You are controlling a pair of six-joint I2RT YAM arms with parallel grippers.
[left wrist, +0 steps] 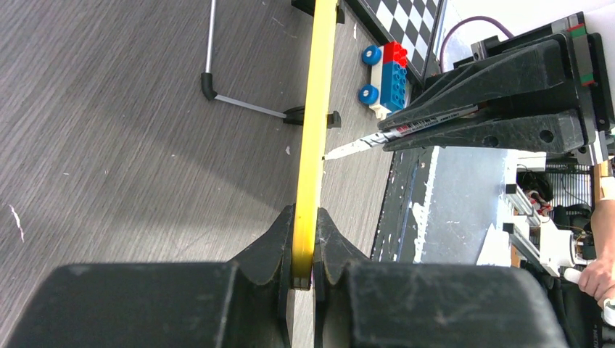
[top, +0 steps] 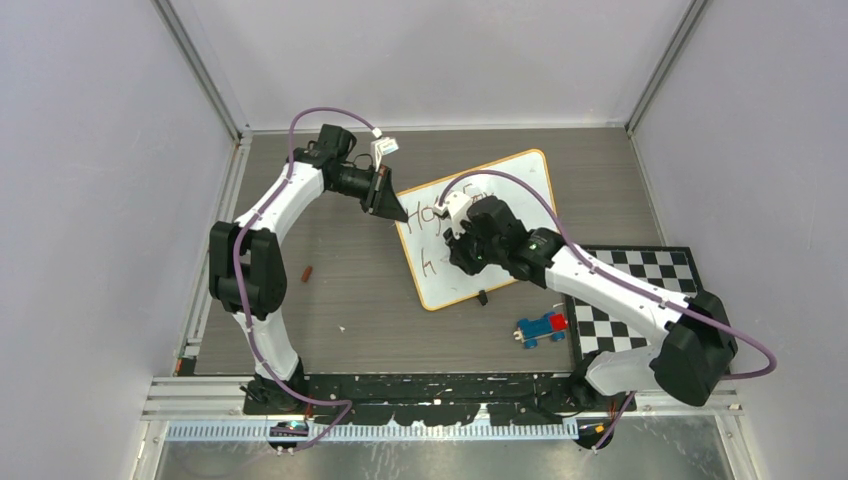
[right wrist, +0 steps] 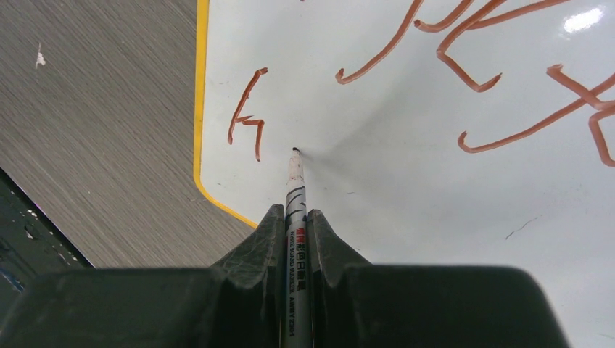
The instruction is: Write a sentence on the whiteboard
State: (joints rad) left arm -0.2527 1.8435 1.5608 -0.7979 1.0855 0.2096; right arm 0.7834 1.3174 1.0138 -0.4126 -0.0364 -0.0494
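Note:
The whiteboard (top: 520,185) lies slanted in the middle of the table, white with a yellow-orange rim. My left gripper (top: 392,210) is shut on its left edge; the left wrist view shows both fingers pinching the yellow rim (left wrist: 315,130) at the left gripper (left wrist: 305,250). My right gripper (top: 462,235) hovers over the board, shut on a white marker (right wrist: 294,188). The marker's tip touches the whiteboard (right wrist: 435,181) just right of a small "h". The sentence (right wrist: 464,65) stands as reddish-brown strokes: an upper line and that "h" (right wrist: 246,116) below. The right arm hides part of the writing from above.
A toy car of blue and red bricks (top: 541,328) sits near the board's lower right corner. A black-and-white checkered mat (top: 630,300) lies at the right under the right arm. A small reddish cap (top: 308,272) rests left of the board. A black clip (top: 482,297) marks the board's bottom edge.

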